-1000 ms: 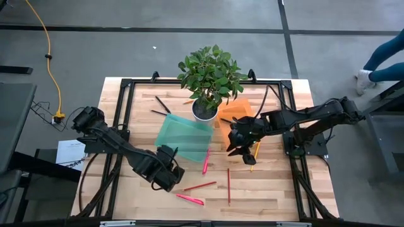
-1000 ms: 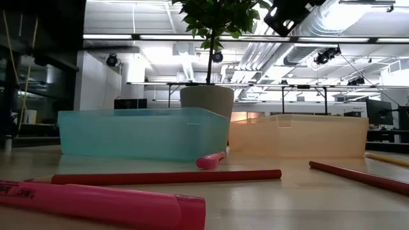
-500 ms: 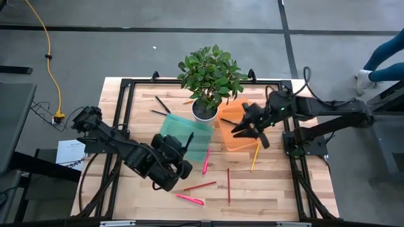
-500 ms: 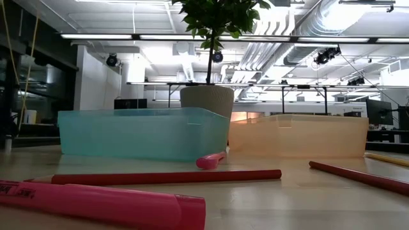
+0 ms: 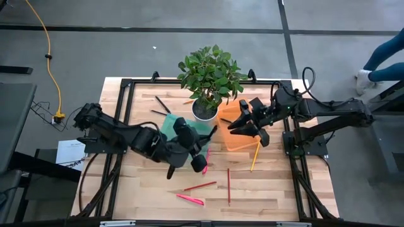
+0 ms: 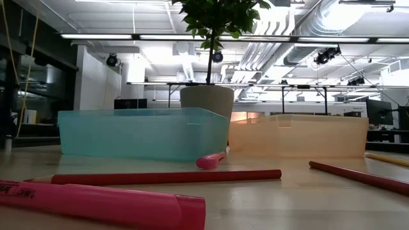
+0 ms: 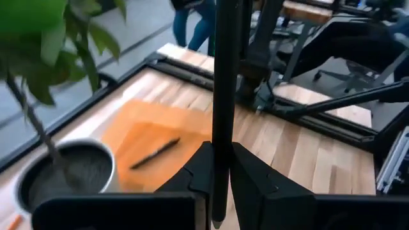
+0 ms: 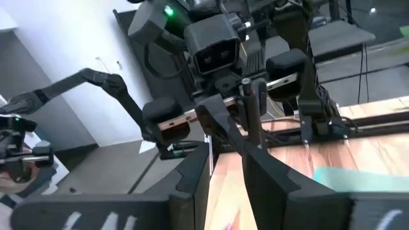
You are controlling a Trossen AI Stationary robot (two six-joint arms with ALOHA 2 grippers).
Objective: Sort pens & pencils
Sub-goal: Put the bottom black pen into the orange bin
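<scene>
My left gripper [image 5: 203, 145] hovers over the teal bin [image 5: 180, 133], shut on a black pen [image 7: 222, 96]. My right gripper [image 5: 247, 125] hangs above the orange bin [image 5: 235, 135], open and holding nothing; its fingers [image 8: 265, 176] show a gap. A black pen [image 7: 156, 153] lies inside the orange bin. On the table lie pink pens [image 5: 190, 199] [image 5: 206, 165], red pencils [image 5: 200, 186] [image 5: 228, 186], a yellow pencil [image 5: 254, 156] and two black pens [image 5: 161, 106]. No gripper appears in the low view. My left gripper pinches the black pen between its two fingers near one end [image 7: 220, 191]. The fingers reach almost level toward the table's right and lie across the pen. The pen's long part sticks out to one side of the fingers, and the pen is lifted clear of bin and table.
A potted plant [image 5: 208, 82] stands at the far middle, just behind both bins. In the low view a pink pen [image 6: 96, 203] and a red pencil [image 6: 166, 177] lie near the front edge. A person's leg [image 5: 385, 53] shows beyond the table's right.
My left gripper has risen from the near left of the table and gone toward the teal bin, tipping from pointing down to nearly level and rolling, the black pen still in it. My right gripper has lifted from beside the yellow pencil to above the orange bin, tipping to level.
</scene>
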